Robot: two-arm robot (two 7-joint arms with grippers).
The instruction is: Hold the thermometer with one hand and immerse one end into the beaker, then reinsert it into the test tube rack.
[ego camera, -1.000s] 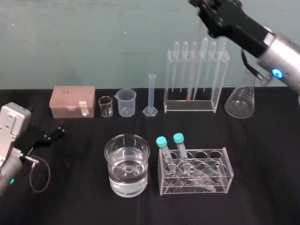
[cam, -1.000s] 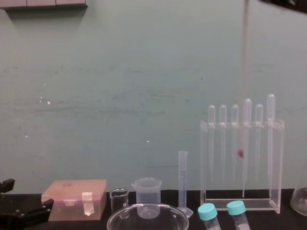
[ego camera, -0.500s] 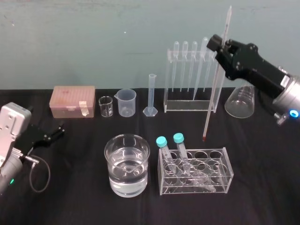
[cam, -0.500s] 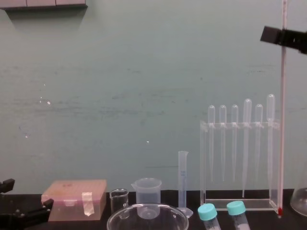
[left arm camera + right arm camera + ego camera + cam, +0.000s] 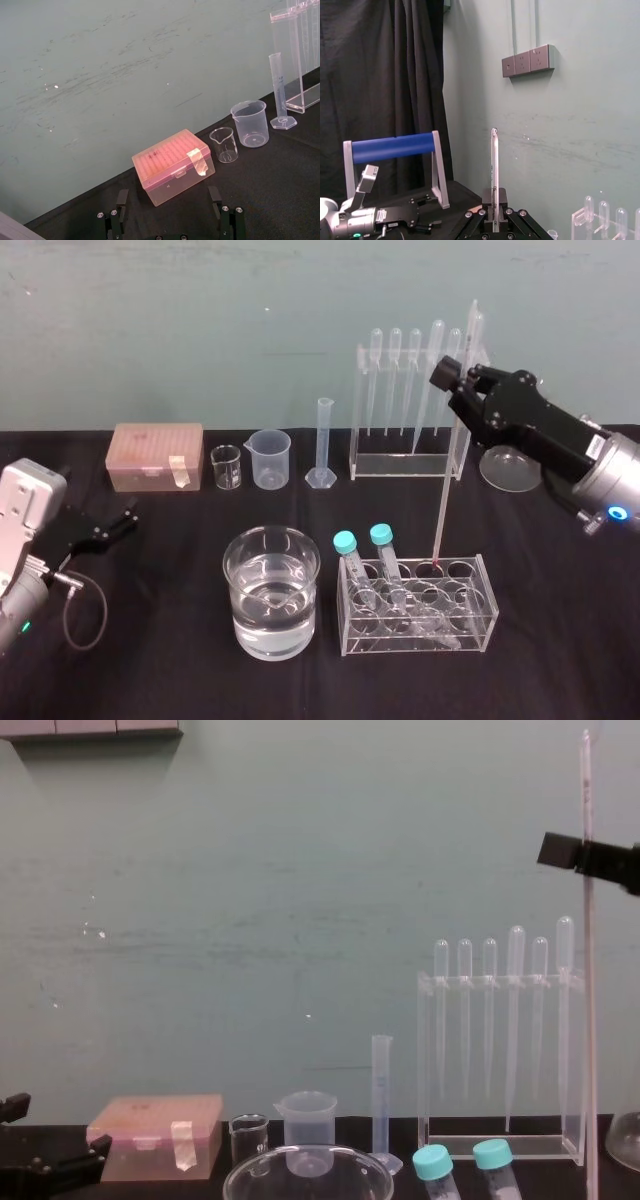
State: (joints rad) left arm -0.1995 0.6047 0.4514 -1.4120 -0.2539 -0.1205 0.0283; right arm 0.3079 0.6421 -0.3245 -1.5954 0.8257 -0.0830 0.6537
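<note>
Resting left gripper far left, fingers spread wide. Leaving beaker well below-left of right gripper, rack just behind-left of it. Clamping thermometer near-upright in that gripper, red tip hanging below it, outside the rack, at the top holes of a low stand.

Ranged across mid-frame in the head view, left to right: box, tiny beaker, spouted beaker, cylinder, rack, flask. Sat in front, lower centre: beaker, tube stand just right of it. Hung near-upright before the rack's right end: thermometer, clamped in right gripper, tip at the stand's back row.
</note>
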